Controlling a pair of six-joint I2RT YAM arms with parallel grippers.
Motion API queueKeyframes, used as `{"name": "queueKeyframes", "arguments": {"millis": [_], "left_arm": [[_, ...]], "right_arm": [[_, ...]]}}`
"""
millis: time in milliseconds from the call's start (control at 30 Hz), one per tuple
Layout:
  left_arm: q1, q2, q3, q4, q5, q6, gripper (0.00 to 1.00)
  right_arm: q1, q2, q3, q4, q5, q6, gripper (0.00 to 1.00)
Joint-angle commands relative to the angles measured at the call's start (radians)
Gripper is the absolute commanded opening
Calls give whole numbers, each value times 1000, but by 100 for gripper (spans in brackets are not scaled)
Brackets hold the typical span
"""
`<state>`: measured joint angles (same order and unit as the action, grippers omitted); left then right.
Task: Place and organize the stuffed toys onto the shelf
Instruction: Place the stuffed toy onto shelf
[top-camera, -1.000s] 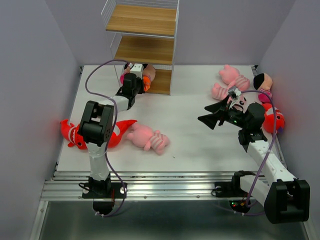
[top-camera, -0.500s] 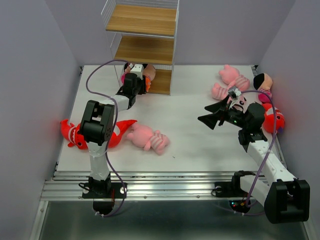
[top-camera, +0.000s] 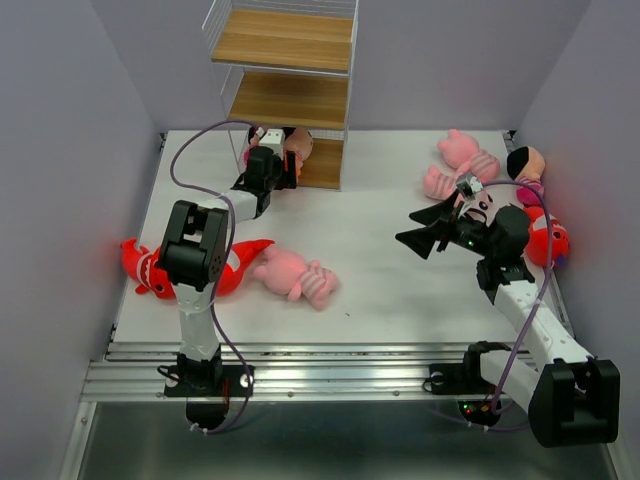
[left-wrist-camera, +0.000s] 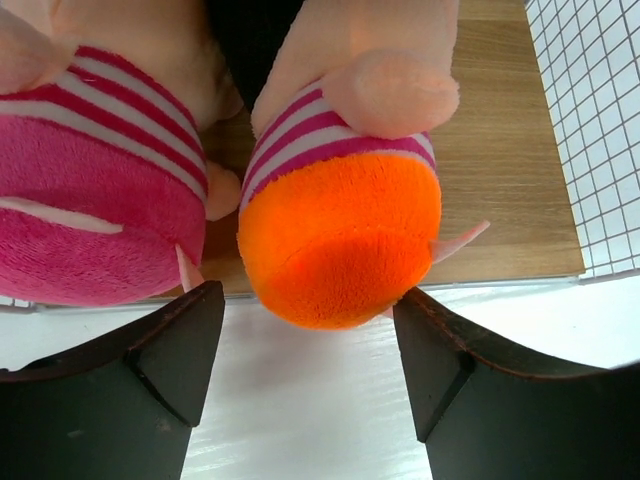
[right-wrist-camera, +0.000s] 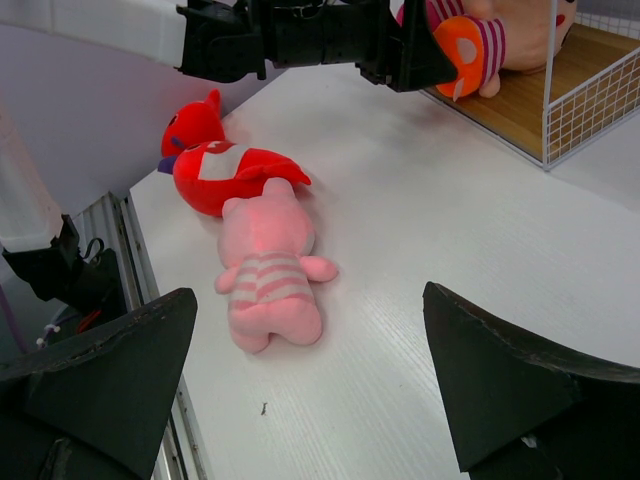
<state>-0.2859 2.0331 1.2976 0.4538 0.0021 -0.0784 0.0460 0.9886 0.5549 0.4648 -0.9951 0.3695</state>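
The shelf (top-camera: 290, 100) stands at the back of the table. On its lowest board (left-wrist-camera: 500, 180) lies a doll (top-camera: 298, 145) whose orange bottom (left-wrist-camera: 340, 250) sticks out over the front edge. Left of it is a second toy's pink striped body (left-wrist-camera: 90, 240). My left gripper (top-camera: 283, 172) (left-wrist-camera: 310, 340) is open, its fingers (left-wrist-camera: 175, 350) on either side of the orange bottom with small gaps. My right gripper (top-camera: 425, 228) (right-wrist-camera: 310, 370) is wide open and empty above the table. A pink striped animal (top-camera: 295, 275) (right-wrist-camera: 268, 270) and a red shark (top-camera: 150, 265) (right-wrist-camera: 225, 170) lie at the left.
At the right of the table lie two pink animals (top-camera: 460, 165), a dark-haired doll (top-camera: 527, 165) and a red shark (top-camera: 548, 238) close behind my right arm. The shelf's white wire side (left-wrist-camera: 590, 130) stands right of the orange bottom. Grey walls close in both sides.
My left gripper's jaws have spread apart and let go of the doll's orange bottom. The doll stays on the lowest board. The right arm has not moved.
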Motion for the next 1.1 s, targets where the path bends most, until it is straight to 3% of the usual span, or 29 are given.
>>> {"name": "queueKeyframes", "arguments": {"millis": [0,267,300,333,733,1067], "left_arm": [[5,-83,-15,55,22,2,79],[7,-158,-73,86,68,-15,81],[7,-159,-73,86,72,-15,96],[7,-169,-78,89,73,-15,99],[5,-286,-173,102,131,-40,99],[5,-571,-385,92,182,-67,99]], "right_arm": [[-8,-8,4,51,-13,-20,100],[-8,-7,4,51,-14,-26,100],[-8,-7,4,51,-13,-26,100],[-8,-7,4,51,-14,-27,100],[-8,-15,2,46,-56,-63,100],[-8,-18,42,-95,-76,-213,100]]}}
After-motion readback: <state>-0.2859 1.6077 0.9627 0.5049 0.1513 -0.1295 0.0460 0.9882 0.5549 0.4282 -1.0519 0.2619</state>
